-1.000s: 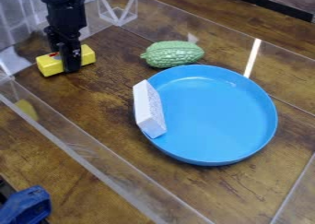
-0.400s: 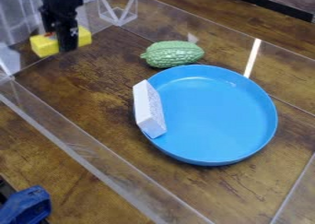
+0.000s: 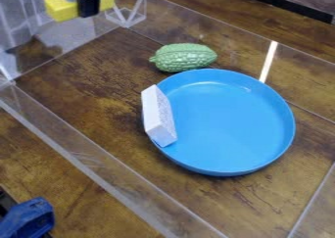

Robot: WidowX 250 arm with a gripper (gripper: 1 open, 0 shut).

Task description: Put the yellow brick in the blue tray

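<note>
The yellow brick (image 3: pixel 61 6) hangs high in the top left of the camera view, well above the wooden table. My gripper (image 3: pixel 81 3) is shut on the yellow brick, its dark fingers (image 3: pixel 89 1) clamping the brick near its middle; most of the arm is cut off by the top edge. The blue tray (image 3: pixel 268 134) lies flat on the table at centre right, far to the lower right of the gripper.
A white-grey block (image 3: pixel 157 115) leans against the tray's left rim. A bumpy green oval object (image 3: pixel 182 57) lies just behind the tray. A clear acrylic wall (image 3: pixel 78 144) runs along the table's left and front. Something blue (image 3: pixel 26 220) sits at the bottom left corner.
The gripper has risen from the table with the yellow brick in it, climbing toward the top of the picture. The tray, block and green object have not moved.
</note>
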